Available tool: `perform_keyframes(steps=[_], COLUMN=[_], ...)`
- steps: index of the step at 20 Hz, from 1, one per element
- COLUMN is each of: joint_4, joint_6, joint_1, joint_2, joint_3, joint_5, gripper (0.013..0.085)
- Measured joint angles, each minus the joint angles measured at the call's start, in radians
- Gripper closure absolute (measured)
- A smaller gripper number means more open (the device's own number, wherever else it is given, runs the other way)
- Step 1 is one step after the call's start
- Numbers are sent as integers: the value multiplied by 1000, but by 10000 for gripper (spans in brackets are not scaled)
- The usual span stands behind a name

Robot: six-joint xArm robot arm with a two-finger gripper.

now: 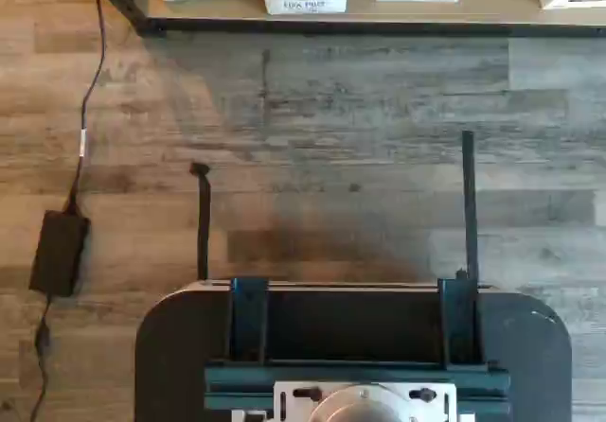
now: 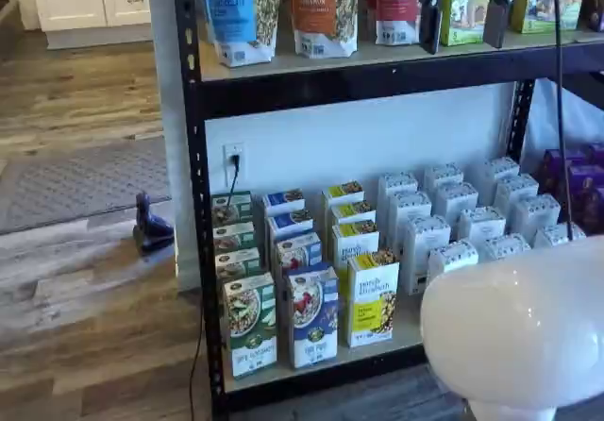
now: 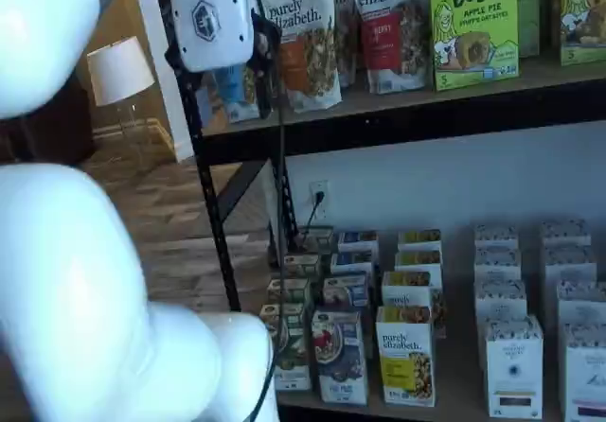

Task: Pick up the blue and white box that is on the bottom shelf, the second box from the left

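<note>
Two gripper [image 2: 462,13] fingers hang spread, empty, high above the blue and white box [image 2: 310,314] on the bottom shelf [image 2: 311,369].

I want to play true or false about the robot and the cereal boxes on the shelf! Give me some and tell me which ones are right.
1. The gripper is holding the blue and white box. False: the box stands on the bottom shelf, and the gripper is high up by the upper shelf.
2. The blue and white box stands between a green-and-white carton and a yellow carton. True.
3. The gripper's two black fingers have a gap between them. True: it is open.
4. The blue and white box has fallen over. False: it stands upright.
5. A green Bobo's box sits on the upper shelf. True.
</note>
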Motion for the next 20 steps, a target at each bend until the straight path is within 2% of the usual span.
perform_keyframes(steps=[3, 7, 14, 16, 20], joint_4=[17, 16, -16, -46, -41], joint_6=[-11, -11, -12, -4, -20], joint_1=[-16, -15, -5, 13, -7], joint_2=[-47, -43, -40, -38, -25], joint_3=[43, 49, 109, 131, 189], joint_5=[-80, -81, -135, -157, -213], gripper=[130, 130, 130, 130, 130])
